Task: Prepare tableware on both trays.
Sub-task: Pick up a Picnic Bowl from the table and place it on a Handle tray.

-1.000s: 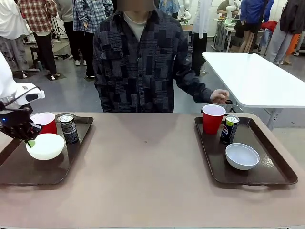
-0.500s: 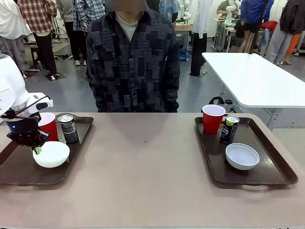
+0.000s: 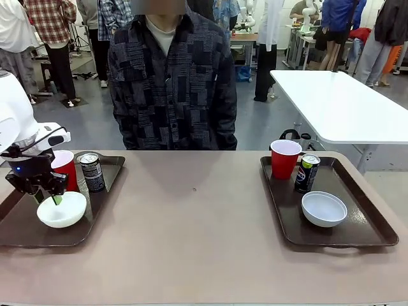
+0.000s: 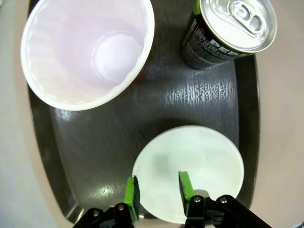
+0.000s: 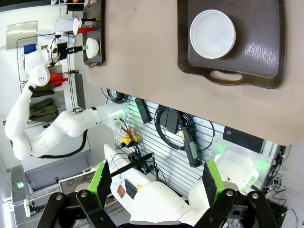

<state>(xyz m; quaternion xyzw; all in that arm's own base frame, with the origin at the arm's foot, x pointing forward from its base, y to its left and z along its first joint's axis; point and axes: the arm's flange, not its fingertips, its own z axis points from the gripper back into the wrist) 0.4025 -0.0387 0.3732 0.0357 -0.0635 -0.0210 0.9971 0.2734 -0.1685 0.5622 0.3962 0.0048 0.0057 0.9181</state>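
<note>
Small round white bowl (image 3: 62,210) sits at 6 o'clock on left dark brown rectangular plastic tray (image 3: 25,237); red plastic cup (image 3: 64,167) at 12, slim dark can (image 3: 92,171) at 1. Left gripper (image 4: 157,191) straddles bowl rim, green pads narrowly apart, opening to release. Step, by my reading: placing bowl. Next: part fingers fully, lift straight up. Right gripper (image 5: 155,183) wide open, empty, high up, off to the side of right tray (image 5: 266,57).

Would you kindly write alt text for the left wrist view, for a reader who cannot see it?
The left hand straddles the near rim of a small white bowl sitting on a dark brown tray, one green pad inside the bowl and one outside. Farther along the tray stand a red cup with a white inside and a dark drink can.
</note>
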